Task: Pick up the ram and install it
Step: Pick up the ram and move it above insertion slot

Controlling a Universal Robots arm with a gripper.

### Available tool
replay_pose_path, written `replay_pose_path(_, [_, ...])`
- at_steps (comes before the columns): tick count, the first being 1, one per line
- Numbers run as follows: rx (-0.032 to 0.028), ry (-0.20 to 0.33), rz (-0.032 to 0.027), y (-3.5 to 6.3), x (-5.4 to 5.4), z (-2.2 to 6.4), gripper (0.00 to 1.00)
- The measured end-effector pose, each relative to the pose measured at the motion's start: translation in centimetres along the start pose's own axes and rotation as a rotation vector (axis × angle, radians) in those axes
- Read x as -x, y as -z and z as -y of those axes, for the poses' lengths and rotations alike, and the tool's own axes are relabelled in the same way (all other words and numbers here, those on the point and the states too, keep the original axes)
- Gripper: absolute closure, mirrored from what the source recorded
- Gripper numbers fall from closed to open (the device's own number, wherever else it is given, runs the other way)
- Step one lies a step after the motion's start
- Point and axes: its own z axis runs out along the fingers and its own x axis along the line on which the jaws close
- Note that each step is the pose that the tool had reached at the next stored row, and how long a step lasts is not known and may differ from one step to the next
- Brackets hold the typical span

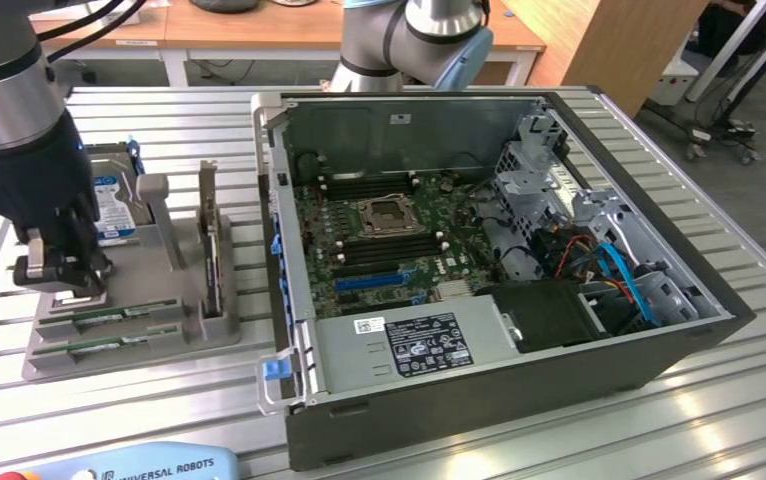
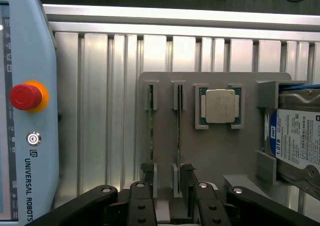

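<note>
Pick stage: my gripper (image 2: 166,170) hangs open over the ram (image 2: 178,131).
Grasp needs jaws squarely astride its edge.

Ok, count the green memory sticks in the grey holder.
2. Both stand on edge in the grey holder: one stick beside the processor, the other stick nearer the holder's outer edge. None looks hidden.

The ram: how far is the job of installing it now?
Done: nothing yet; the ram and the other green stick stand in the gray holder. In hand: the open gripper hangs over the holder, the ram below its fingers, ungripped. Left: pickup and installing it in the computer case.
</note>
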Motion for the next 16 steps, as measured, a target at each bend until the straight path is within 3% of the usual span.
replay_pose_path(16, [0.0001, 0.0, 0.0002, -1.09, -0.09, 0.02, 0.64])
